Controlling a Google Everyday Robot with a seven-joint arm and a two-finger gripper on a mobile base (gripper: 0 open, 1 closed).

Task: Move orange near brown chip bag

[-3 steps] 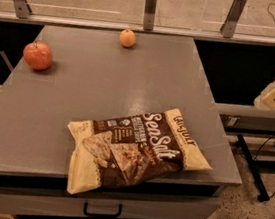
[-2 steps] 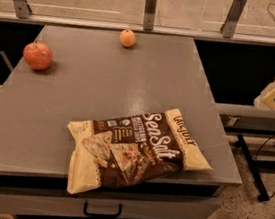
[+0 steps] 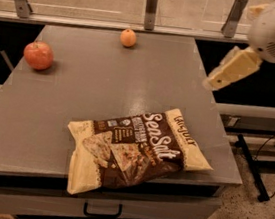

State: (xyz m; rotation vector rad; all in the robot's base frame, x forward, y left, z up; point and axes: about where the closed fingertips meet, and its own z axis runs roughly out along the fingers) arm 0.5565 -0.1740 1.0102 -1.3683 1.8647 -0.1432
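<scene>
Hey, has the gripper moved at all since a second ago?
Yes. The gripper has shifted left, from well beyond the right edge of the table to about that edge, still far from the orange.

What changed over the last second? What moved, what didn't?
The gripper came in from the right edge of the view toward the left, and now hangs by the right edge of the table. Nothing was picked up. The orange, apple and brown chip bag stayed put.

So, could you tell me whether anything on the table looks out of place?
The bag lies askew, one corner hanging over the table's front edge. The orange and apple sit normally; the gripper hovers by the right edge.
</scene>
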